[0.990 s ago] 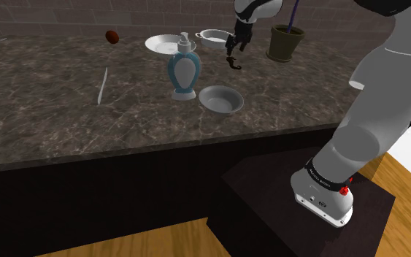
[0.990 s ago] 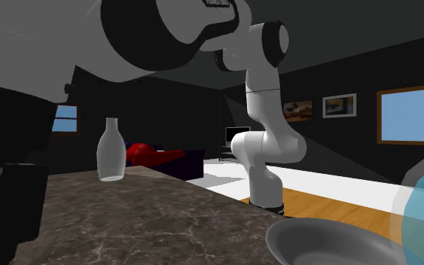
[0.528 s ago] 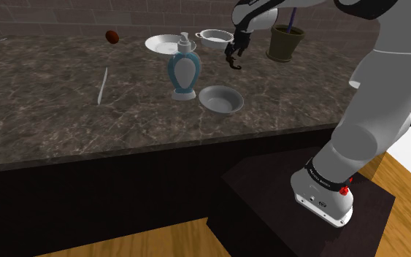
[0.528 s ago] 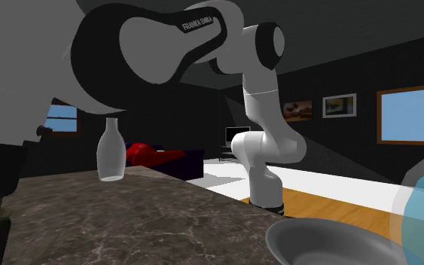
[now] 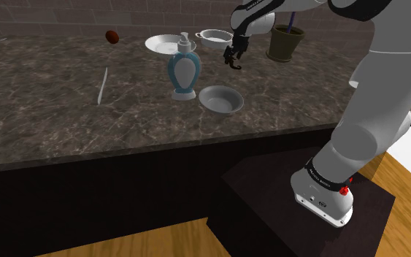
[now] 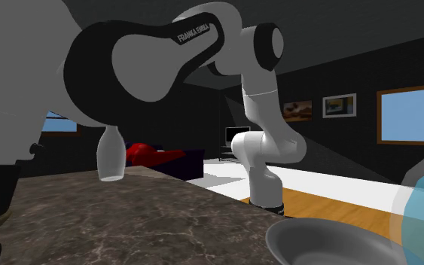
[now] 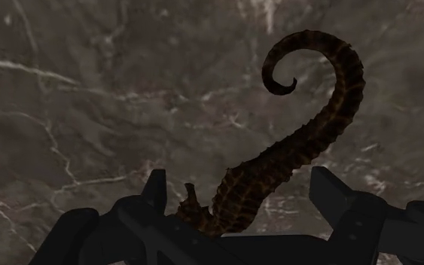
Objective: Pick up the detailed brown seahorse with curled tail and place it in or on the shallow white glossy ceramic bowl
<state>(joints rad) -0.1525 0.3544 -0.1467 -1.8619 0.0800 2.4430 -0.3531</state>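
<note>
Above the dark marbled counter [image 5: 65, 117], in the upper middle of the shoulder view, the black gripper [image 5: 232, 55] points down with the brown seahorse [image 5: 234, 64] between its open fingers. The small figure lies at the fingertips, on the stone. In the wrist view the seahorse [image 7: 319, 129] rises from between the two black fingers [image 7: 154, 190]. Its ribbed body starts low in the gap, nearer the finger on that frame's left, and runs away from the hand. The tail ends in a tight curl, with the veined counter [image 7: 89, 98] behind it.

The shallow white bowl [image 5: 168, 44] sits toward the upper left of the gripper in the shoulder view, well apart from it. A blue and white soap dispenser [image 5: 183, 70] stands in front of that bowl. A grey bowl [image 5: 221, 98] lies lower in the frame, below the gripper and just right of the dispenser. A small white dish with handles [image 5: 214, 36] is near the gripper at the upper left, and an olive plant pot [image 5: 283, 43] stands to the right. Further left are a white utensil [image 5: 103, 85] and a small brown ball [image 5: 112, 36].

In the second exterior view, the white arm [image 6: 259, 113] stands at centre, with a pale bottle [image 6: 111, 159] on the counter at the left.
</note>
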